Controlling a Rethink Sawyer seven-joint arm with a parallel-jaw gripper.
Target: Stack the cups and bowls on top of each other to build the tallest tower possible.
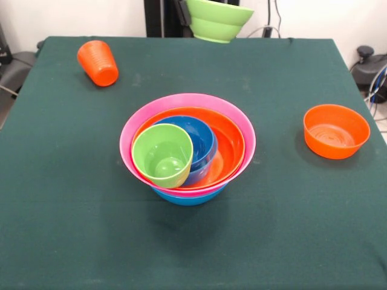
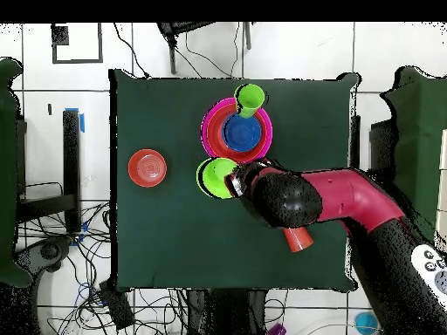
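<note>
Tower (image 1: 187,145) stands mid-tabletop (image 1: 72,229), open green cloth all round. Gripper (image 2: 232,181), jaws clenched on glossy lime bowl (image 1: 219,19), held aloft. Ribbed orange cup (image 1: 98,62) lies tipped near far edge.

Two cups are counted: one orange cup (image 1: 98,62) lying on the cloth and one lime-green cup (image 1: 163,155) leaning inside the pile. Six bowls are counted, as far as the nesting lets it be seen: four in the tower (image 1: 187,151), namely pink, orange, a small blue, and a blue one underneath; one separate orange bowl (image 1: 336,130); one lime-green bowl (image 1: 219,19) held high.
</note>
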